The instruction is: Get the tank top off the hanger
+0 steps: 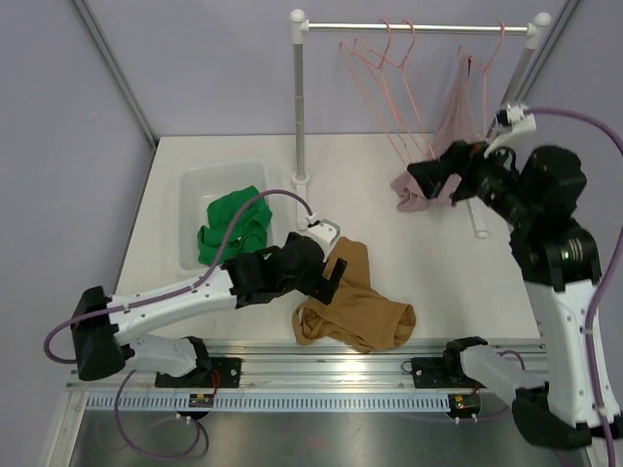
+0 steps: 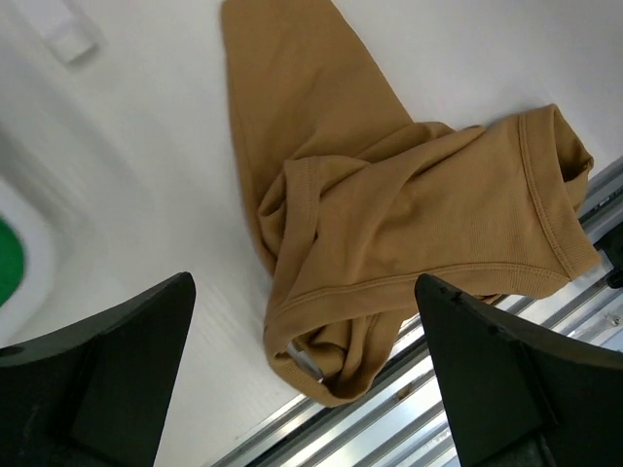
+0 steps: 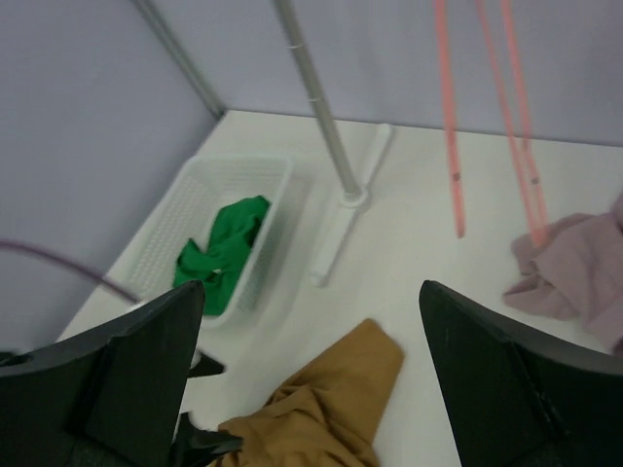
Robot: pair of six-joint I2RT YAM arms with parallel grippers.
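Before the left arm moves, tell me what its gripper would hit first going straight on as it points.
The left gripper, jaws open, points down at the crumpled tan top; it would likely meet that cloth first, near its bunched middle. The gap to it is unclear.

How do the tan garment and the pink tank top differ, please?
The tan garment lies crumpled wholly on the table; the pink tank top hangs from a hanger, its end bunched on the table. The tan garment is by the left claw, the tank top by the right claw. Neither is gripped.
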